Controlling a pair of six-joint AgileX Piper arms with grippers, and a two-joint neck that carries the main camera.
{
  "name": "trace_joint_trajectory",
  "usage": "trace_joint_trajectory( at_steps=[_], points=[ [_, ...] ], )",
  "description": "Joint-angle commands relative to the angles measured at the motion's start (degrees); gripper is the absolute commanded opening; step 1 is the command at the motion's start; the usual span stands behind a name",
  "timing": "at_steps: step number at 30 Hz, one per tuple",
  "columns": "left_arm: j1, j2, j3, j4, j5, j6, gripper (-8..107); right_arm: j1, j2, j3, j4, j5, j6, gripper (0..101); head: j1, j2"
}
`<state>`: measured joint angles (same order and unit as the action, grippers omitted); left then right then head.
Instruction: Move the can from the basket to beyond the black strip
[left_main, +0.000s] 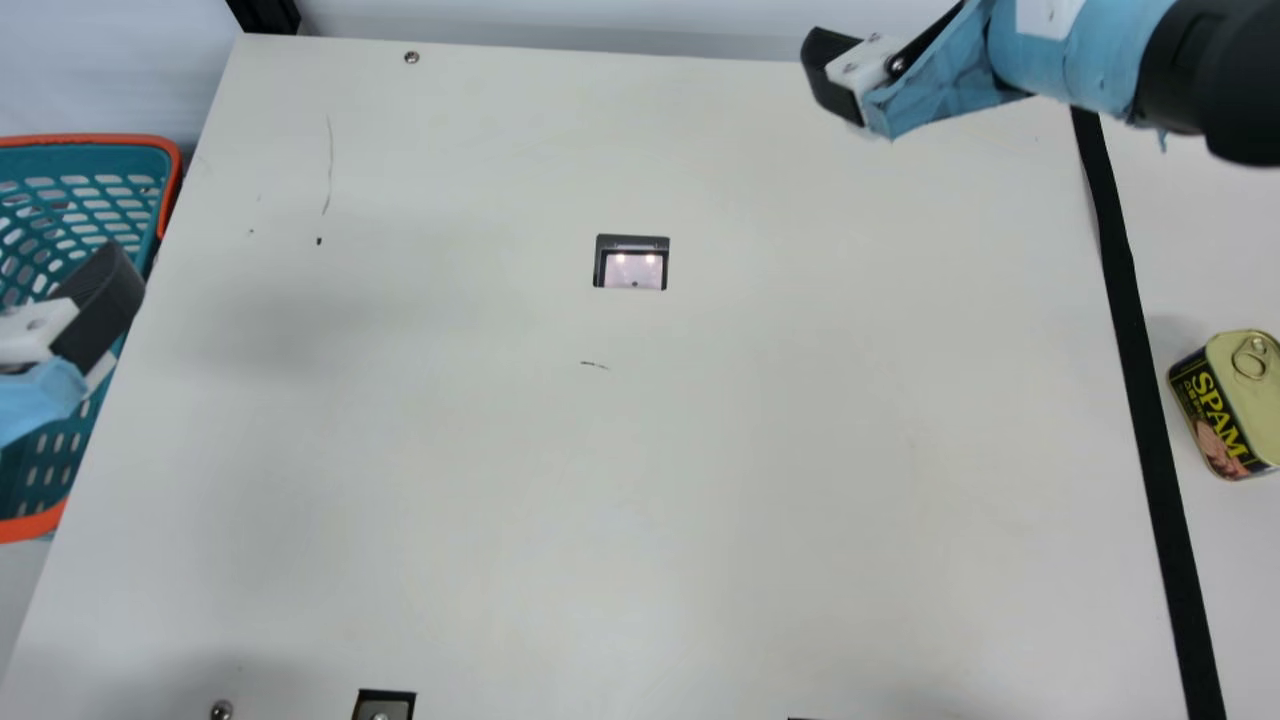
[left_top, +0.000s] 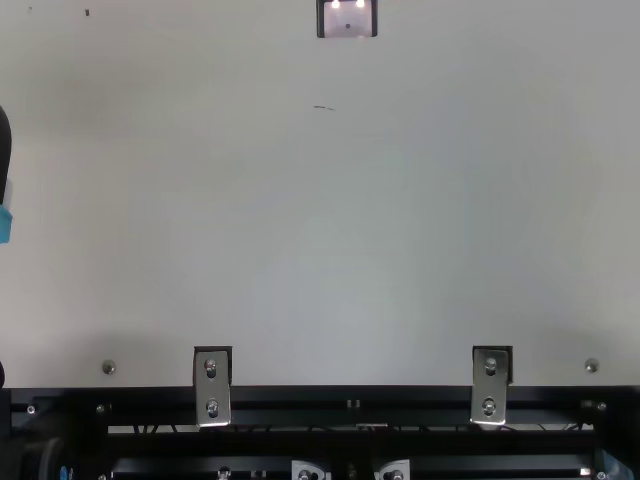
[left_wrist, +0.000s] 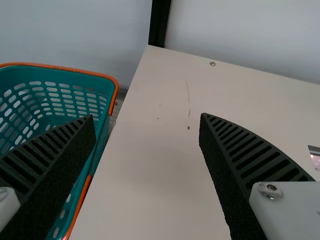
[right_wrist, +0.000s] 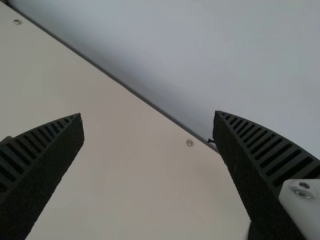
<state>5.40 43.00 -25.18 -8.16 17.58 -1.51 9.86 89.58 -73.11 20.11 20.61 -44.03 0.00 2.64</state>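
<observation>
The can (left_main: 1235, 400), with a gold ring-pull lid and dark label, stands on the table right of the black strip (left_main: 1140, 370) in the main view, apart from it. At the left edge there, my left gripper (left_main: 105, 300) is over the near side of the teal basket (left_main: 165, 150). The left wrist view has this gripper (left_wrist: 148, 119) open, nothing between its fingers, beside the basket (left_wrist: 107, 76). My right gripper (left_main: 832, 75) is above the table's far edge, left of the strip. In the right wrist view that gripper (right_wrist: 149, 116) is open and holds nothing.
The cream table (left_main: 700, 480) has a small square cutout (left_main: 634, 262) around its middle, with bright reflections in it. Metal brackets (left_top: 212, 385) line its near edge in the top view. A pale wall (right_wrist: 200, 55) rises behind the far edge.
</observation>
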Motion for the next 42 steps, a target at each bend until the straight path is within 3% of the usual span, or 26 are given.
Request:
trace_joint_trajectory(
  at_steps=[1,7,10,11,15,28,42],
  points=[
    [0.0,0.0,0.0,0.0,0.0,0.0,90,0.9,-3.5,4.6,1.0,-1.4,-0.8,101,-0.1,0.4],
    [0.0,0.0,0.0,0.0,0.0,0.0,90,2.9,-12.7,14.2,1.0,-4.0,-0.7,101,-0.1,0.4],
    [0.0,0.0,0.0,0.0,0.0,0.0,90,2.8,-17.6,19.2,-0.6,-3.5,1.4,101,-0.1,0.4],
    [0.0,0.0,0.0,0.0,0.0,0.0,90,2.9,-13.8,15.0,0.1,-4.3,0.4,101,-0.1,0.4],
    [0.0,0.0,0.0,0.0,0.0,0.0,90,2.9,-17.6,19.0,-0.8,-3.5,1.5,101,-0.1,0.4],
    [-0.2,-1.4,-0.1,-0.4,0.3,-0.5,90,4.1,-18.9,19.8,-2.6,-4.3,3.9,101,-0.1,0.4],
    [-1.2,-16.9,2.2,-0.1,3.9,-1.3,90,7.4,-32.0,29.5,-6.9,-10.7,9.1,101,-0.1,0.4]
  ],
)
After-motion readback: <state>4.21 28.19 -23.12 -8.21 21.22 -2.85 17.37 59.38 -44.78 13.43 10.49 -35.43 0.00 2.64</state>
